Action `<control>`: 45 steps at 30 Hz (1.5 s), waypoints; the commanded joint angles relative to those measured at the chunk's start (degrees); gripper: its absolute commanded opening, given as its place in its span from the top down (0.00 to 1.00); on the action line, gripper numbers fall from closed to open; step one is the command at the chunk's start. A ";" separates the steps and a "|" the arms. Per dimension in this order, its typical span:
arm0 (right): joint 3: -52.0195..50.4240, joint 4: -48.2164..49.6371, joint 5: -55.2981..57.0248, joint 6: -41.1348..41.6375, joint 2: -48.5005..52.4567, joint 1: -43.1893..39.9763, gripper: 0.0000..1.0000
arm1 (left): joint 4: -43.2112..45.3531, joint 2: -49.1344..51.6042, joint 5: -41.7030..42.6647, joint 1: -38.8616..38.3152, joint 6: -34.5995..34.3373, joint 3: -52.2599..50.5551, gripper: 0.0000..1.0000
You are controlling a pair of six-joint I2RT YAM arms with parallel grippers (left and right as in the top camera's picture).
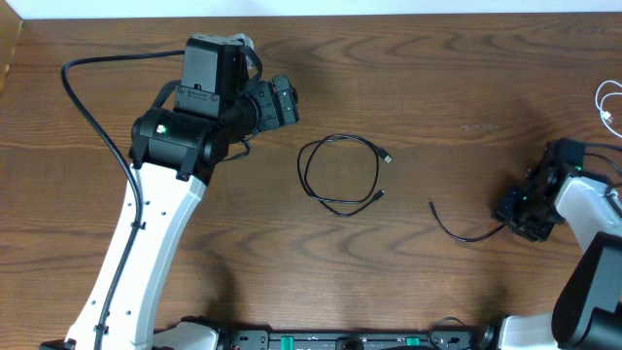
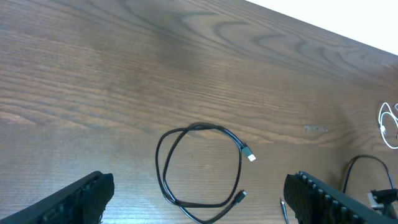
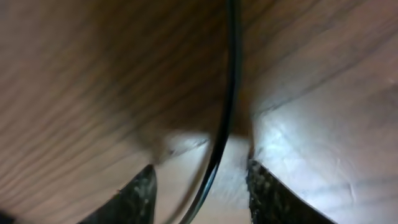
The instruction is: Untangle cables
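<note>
- The looped black cable (image 1: 339,175) lies flat near the middle of the wooden table (image 1: 437,68), curled into one open ring with both small plug ends on its right side.
- The left pincer (image 1: 292,102) hovers up and left of that loop, spread wide and holding nothing; the left wrist view shows its two fingers (image 2: 81,199) far apart, with the loop between them on the table below.
- A second black cord (image 1: 457,229) lies to the right of the loop, apart from it, and runs into the right pincer (image 3: 202,183).
- The right wrist view shows that cord passing between fingers set fairly narrow, with a gap on each side.
- The white cable (image 1: 607,102) lies at the table's far right edge.
</note>
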 commanded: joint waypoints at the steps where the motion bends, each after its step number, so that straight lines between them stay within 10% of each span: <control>1: -2.25 2.58 1.77 1.77 0.44 0.39 0.65 | -0.35 0.17 -0.55 0.17 0.98 0.22 0.07; 6: -4.09 6.82 1.86 1.77 0.44 0.39 0.99 | -0.35 0.20 -0.55 0.17 0.98 0.22 0.07; 15: 5.77 11.45 -2.75 3.67 0.42 -1.44 0.99 | -0.26 0.35 -0.55 0.20 0.96 0.22 0.07; 30: 63.12 -12.66 8.20 1.29 9.70 -13.18 0.99 | 1.44 0.44 -0.57 0.20 0.98 0.22 0.07; 42: 66.27 -13.09 -1.57 6.88 25.51 -28.96 0.98 | 1.42 0.46 -0.57 0.20 0.98 0.20 0.07; 45: 66.27 -13.64 -3.23 6.88 28.39 -31.21 0.77 | 1.42 0.48 -0.57 0.20 1.01 0.22 0.07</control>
